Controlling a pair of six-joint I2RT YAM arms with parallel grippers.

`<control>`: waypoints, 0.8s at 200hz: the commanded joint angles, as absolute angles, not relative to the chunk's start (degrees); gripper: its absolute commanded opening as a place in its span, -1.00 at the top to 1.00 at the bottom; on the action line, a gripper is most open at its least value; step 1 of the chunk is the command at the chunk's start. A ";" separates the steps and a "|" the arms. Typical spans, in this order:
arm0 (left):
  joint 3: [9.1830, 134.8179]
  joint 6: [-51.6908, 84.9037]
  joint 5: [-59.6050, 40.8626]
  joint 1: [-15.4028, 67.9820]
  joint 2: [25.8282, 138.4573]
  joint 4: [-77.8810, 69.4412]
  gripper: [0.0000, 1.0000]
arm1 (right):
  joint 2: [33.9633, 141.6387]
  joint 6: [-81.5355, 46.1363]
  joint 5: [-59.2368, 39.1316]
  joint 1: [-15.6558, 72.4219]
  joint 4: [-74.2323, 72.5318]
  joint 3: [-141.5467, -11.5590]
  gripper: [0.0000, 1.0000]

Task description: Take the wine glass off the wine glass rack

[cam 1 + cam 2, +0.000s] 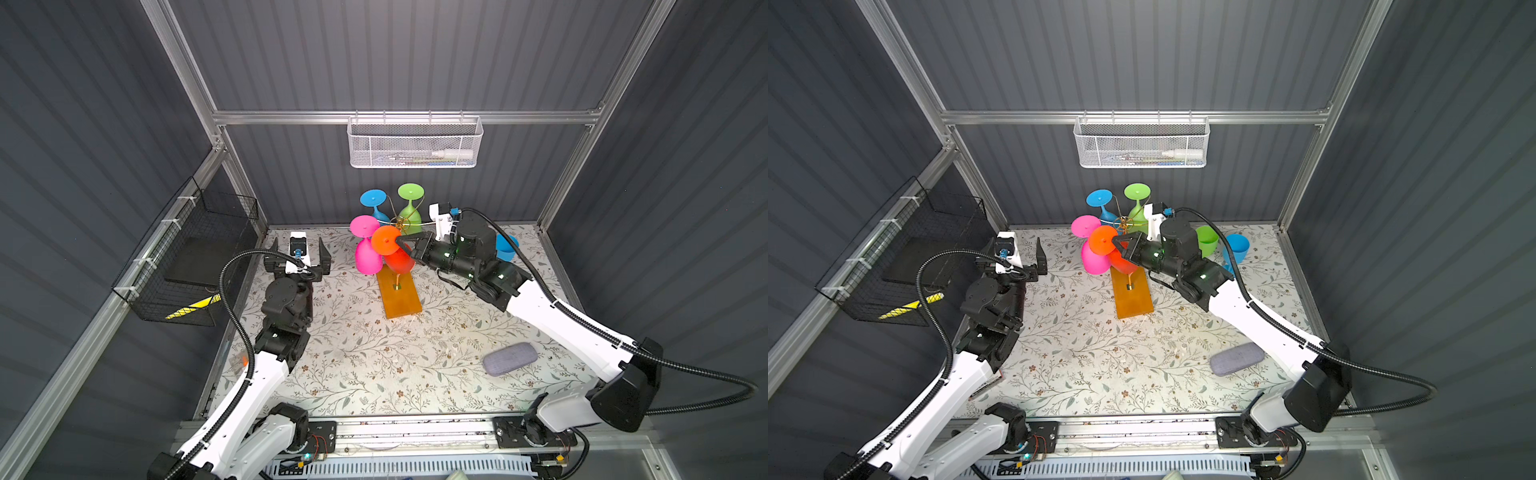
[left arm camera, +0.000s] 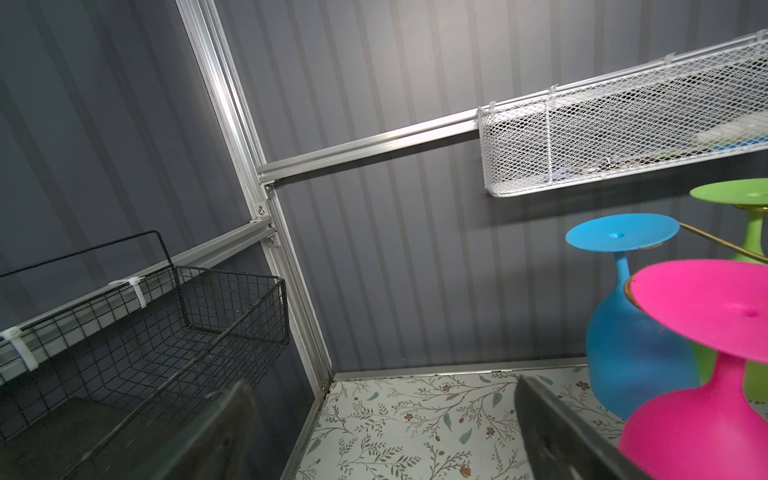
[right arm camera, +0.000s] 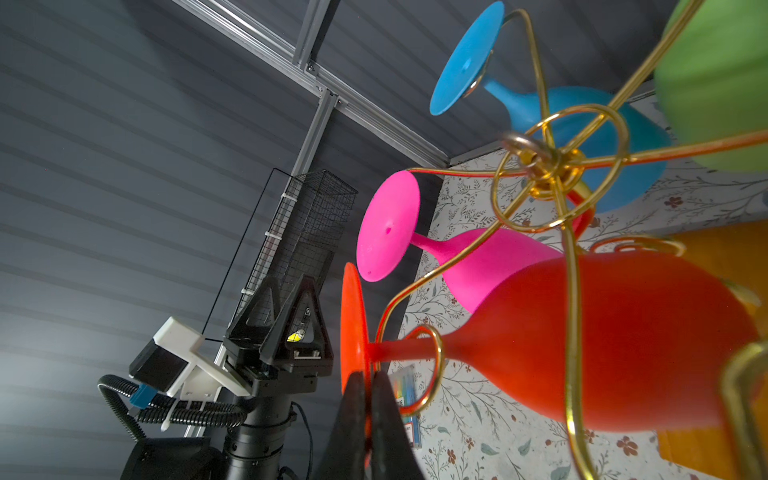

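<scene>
- A floral tabletop (image 1: 374, 365) lies inside dark grey ribbed walls (image 1: 395, 62).
- The wine glass rack (image 1: 401, 299) stands at the centre of both top views, with its amber base on the tabletop. 4 coloured glasses hang bowl-down from its gold arms.
- The orange wine glass (image 1: 384, 240) hangs with its stem through a gold loop, just beside the pink glass (image 1: 365, 245).
- The right gripper (image 1: 400, 241) has its jaws pinching the rim of the orange wine glass's foot.
- The left gripper (image 1: 298, 249), left of centre, has its jaws spread wide, apart from the rack.
</scene>
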State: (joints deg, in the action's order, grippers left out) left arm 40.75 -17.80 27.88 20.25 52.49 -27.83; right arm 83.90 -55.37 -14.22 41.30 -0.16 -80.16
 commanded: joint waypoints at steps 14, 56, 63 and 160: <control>40.24 -17.40 28.30 19.95 51.50 -27.98 -0.99 | 86.17 -56.55 -15.97 41.35 -4.22 -82.68 1.00; 40.22 -17.36 28.30 19.95 51.50 -28.08 -0.99 | 86.86 -56.87 -16.61 41.61 -4.39 -83.24 1.00; 40.24 -17.27 28.31 19.95 51.50 -28.04 -0.99 | 86.84 -56.92 -16.66 41.64 -4.32 -83.23 1.00; 40.21 -16.89 28.04 19.95 51.59 -27.97 -0.99 | 87.28 -56.60 -16.70 43.20 -3.52 -84.79 1.00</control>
